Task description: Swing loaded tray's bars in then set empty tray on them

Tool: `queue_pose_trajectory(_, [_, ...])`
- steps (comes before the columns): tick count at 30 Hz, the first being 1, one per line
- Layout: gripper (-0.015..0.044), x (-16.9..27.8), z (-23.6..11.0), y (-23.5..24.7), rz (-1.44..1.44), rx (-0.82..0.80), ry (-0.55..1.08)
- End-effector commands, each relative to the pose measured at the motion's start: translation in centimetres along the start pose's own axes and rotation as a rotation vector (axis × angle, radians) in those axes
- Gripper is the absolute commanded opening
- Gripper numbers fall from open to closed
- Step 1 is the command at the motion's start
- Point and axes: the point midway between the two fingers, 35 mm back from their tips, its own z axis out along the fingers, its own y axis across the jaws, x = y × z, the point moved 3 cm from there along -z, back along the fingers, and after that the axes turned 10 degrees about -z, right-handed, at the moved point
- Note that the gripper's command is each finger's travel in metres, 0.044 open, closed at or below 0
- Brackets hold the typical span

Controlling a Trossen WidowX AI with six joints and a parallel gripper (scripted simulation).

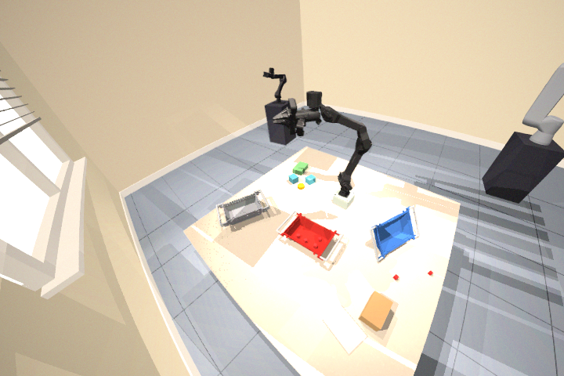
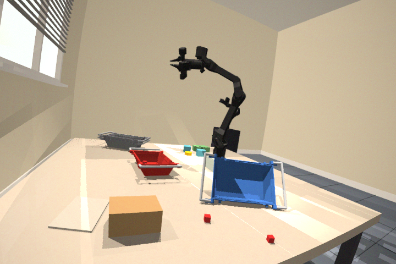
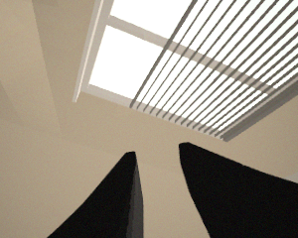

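The red tray [image 1: 311,225] [image 2: 154,170] stands upright at the table's middle with small red blocks inside. Its wire bars [image 1: 336,253] [image 2: 159,166] lie at its ends. The blue tray [image 1: 395,233] [image 2: 242,183] is empty and tipped up on its side to the right of the red one, its wire bars [image 2: 202,177] standing at both ends. My gripper [image 1: 274,117] [image 2: 171,62] [image 3: 157,157] is high in the air behind the table, far above both trays. It points toward the window, its fingers nearly shut with nothing between them.
Two small red blocks [image 1: 395,276] [image 2: 207,218] lie loose on the table near the blue tray. A grey tray [image 1: 243,208] [image 2: 124,139] stands far left. An orange box [image 1: 377,310] [image 2: 135,214] and a flat white sheet [image 2: 78,214] lie at the front. Coloured blocks [image 1: 300,167] [image 2: 201,148] lie by the arm's base.
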Motion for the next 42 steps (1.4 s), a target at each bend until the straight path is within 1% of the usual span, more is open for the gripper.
queue_pose_trajectory(1, [0.009, -3.9, 2.2, 0.2, -0.007, -0.025, -0.121])
queue_pose_trajectory(5, [0.009, -9.2, 4.2, 0.3, -0.029, -0.05, -0.276])
queue_pose_trajectory(8, [0.009, -13.0, 5.3, 0.6, -0.09, -0.071, -0.389])
queue_pose_trajectory(11, [0.009, -17.9, 6.0, 0.9, -0.175, -0.089, -0.53])
queue_pose_trajectory(14, [0.009, -23.0, 6.1, 1.2, -0.271, -0.1, -0.674])
queue_pose_trajectory(18, [0.009, -29.8, 5.1, 1.6, -0.413, -0.102, -0.864])
queue_pose_trajectory(24, [0.009, -39.3, 1.3, 2.2, -0.587, -0.085, -1.139])
queue_pose_trajectory(28, [0.009, -43.9, -1.5, 3.2, -0.748, -0.064, -1.289])
queue_pose_trajectory(34, [0.009, -51.2, -8.0, 5.6, -1.081, 0.003, -1.565])
queue_pose_trajectory(38, [0.009, -54.7, -12.7, 7.6, -1.31, 0.062, -1.733])
queue_pose_trajectory(40, [0.009, -55.2, -13.5, 8.0, -1.35, 0.073, -1.761])
queue_pose_trajectory(42, [0.009, -55.2, -13.5, 8.0, -1.35, 0.073, -1.761])
